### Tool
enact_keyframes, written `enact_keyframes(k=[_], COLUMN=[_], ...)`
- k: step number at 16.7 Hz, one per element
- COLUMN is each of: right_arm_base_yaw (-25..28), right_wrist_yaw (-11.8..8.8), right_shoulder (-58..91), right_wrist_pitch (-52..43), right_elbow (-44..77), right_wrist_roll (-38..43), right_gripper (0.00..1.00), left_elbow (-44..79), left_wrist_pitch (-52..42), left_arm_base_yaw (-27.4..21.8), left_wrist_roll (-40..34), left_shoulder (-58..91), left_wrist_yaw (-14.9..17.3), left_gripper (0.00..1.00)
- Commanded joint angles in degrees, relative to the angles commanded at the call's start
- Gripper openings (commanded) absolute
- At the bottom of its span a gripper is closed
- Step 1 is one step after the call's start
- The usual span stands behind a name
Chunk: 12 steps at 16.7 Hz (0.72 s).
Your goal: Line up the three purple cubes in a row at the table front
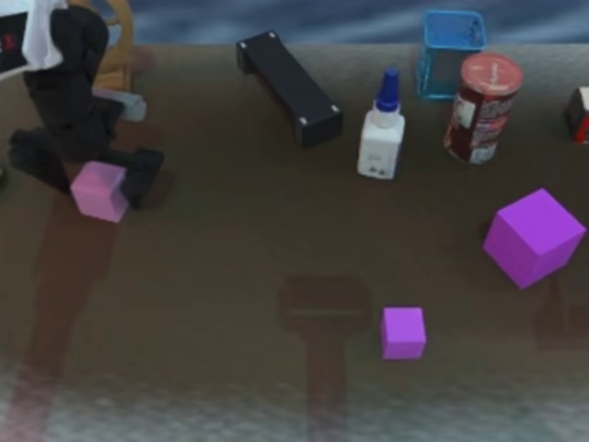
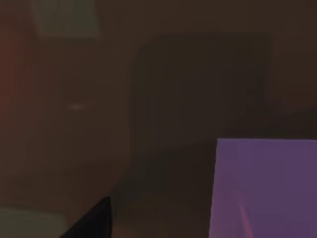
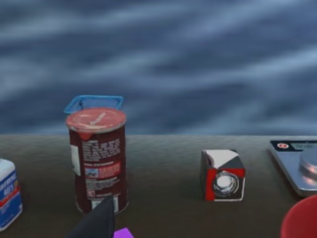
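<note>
Small cube near-centre; left end effector clamped on pale cube, far left. Shallow grip, could slip mid-carry. Right arm parked.

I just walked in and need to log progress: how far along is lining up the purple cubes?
Nothing is lined up yet. The small cube already sits near the table front. In hand: the left gripper straddles the lilac cube at far left. Left: the large cube at right is untouched; the right arm is out of the top view.

The left arm is matte black and blocky, with a white panel near its top.
</note>
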Motion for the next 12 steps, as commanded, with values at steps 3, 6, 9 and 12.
enact_keyframes(k=[3,6,9,12], right_arm_base_yaw=[0.00,0.00,0.00,0.00], right_wrist_yaw=[0.00,0.00,0.00,0.00], right_shoulder=[0.00,0.00,0.00,0.00], right_wrist_pitch=[0.00,0.00,0.00,0.00], right_elbow=[0.00,0.00,0.00,0.00], right_wrist_roll=[0.00,0.00,0.00,0.00], right_gripper=[1.00,1.00,1.00,1.00], left_elbow=[-0.35,-0.35,-0.35,-0.35], left_wrist_pitch=[0.40,0.40,0.40,0.40], left_arm_base_yaw=[0.01,0.01,0.01,0.01], left_wrist_roll=[0.01,0.01,0.01,0.01], left_shoulder=[0.16,0.16,0.16,0.16], left_wrist_yaw=[0.00,0.00,0.00,0.00], left_gripper=[1.00,0.85,0.62,0.40])
